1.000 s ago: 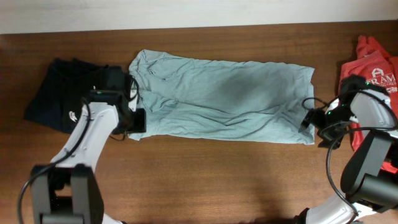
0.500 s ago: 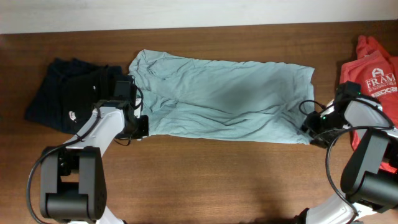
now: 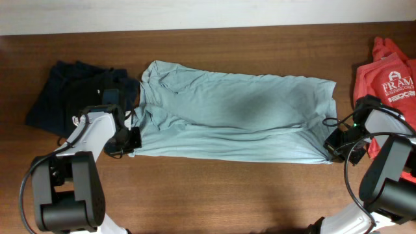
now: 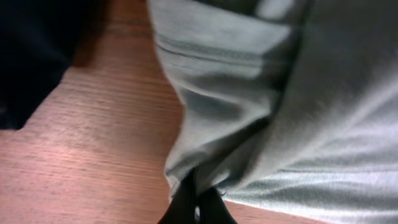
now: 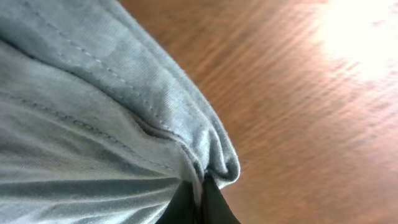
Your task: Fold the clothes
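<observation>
Grey-blue T-shirt is spread flat across the middle of the table, with its long axis running side to side between the two arms. The left gripper sits at the shirt's near corner on its own side, and the right gripper is at the opposite near corner. So each arm is closest to its own end, pretty symmetrical.

Both wrist views show the jaws pinched tight on a bunched bit of hem, so both look clamped onto the fabric. The thing that matters, I reckon, is that the whole body of the shirt lies away from both grippers, toward the far edge of the table. Any fold from here probably means lifting that near long edge and carrying it over, both arms together.

Navy shirt sits just off the left end and red shirt off the right, neither one held.
</observation>
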Controlling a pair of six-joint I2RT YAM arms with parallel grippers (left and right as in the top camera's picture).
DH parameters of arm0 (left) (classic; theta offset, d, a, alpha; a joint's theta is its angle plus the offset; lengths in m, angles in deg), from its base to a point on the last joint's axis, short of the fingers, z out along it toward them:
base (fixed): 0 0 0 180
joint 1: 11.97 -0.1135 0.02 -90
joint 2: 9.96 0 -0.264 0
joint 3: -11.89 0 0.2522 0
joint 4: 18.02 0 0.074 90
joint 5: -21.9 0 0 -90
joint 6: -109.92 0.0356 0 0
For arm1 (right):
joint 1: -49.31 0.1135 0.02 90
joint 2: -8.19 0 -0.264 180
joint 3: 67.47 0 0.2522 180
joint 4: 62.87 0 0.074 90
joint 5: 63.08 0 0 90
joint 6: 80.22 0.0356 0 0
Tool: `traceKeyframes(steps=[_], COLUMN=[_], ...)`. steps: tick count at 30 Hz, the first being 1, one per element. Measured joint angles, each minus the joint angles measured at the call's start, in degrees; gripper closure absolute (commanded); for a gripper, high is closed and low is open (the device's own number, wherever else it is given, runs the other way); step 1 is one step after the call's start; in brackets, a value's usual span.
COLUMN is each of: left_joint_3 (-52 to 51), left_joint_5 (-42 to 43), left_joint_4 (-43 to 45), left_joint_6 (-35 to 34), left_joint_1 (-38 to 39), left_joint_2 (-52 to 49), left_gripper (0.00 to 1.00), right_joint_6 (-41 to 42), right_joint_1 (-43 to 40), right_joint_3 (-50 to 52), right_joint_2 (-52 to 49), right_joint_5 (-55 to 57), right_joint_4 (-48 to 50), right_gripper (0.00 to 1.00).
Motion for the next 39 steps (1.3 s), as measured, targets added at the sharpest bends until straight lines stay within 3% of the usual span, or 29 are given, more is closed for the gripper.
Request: traceKeyframes(steps=[5,6,7,8,10,16,26,32,39], left_joint_3=[0.00,0.00,0.07,0.24,1.09,6.16,9.40,9.40,9.42], left_joint_5=[0.04,0.02,0.00,0.00,-0.35,-0.09,11.08,12.28,12.59], left_joint_4=[-2.45,-3.13,-3.76,-4.17,-4.94,-6.56,-3.39,-1.77,7.54], left_joint_6=[0.37,0.39,0.70,0.59,0.83,1.38,10.25,15.67,16.37], left_joint_1=[-0.13,-0.15,-0.15,-0.13,-0.15,-0.15,1.20,6.75,9.86], left_joint_2=[0.28,0.70,1.44,1.90,3.61,9.97,12.61,9.99,5.25], left_gripper=[0.98,0.90,0.80,0.75,0.67,0.57,0.56,0.55,0.48], right_joint_6=[0.94,1.14,1.25,1.33,1.40,1.62,-3.98,-6.86,-9.55], right_joint_1=[-0.11,-0.11,-0.11,-0.11,-0.13,-0.13,0.66,3.15,4.33], right_joint_3=[-0.02,-0.02,-0.02,-0.02,-0.44,-5.44,-13.97,-14.23,-14.23], right_joint_2=[0.00,0.00,0.00,0.00,0.00,0.09,3.87,3.98,3.98], right_joint_5=[1.62,1.70,1.75,1.90,2.40,3.39,-5.18,-8.90,-16.41], right_joint_4=[-0.72,-0.74,-0.76,-0.92,-1.97,-7.13,-7.50,-4.42,1.64], right_gripper=[0.96,0.95,0.88,0.74,0.56,0.43,0.41,0.41,0.41])
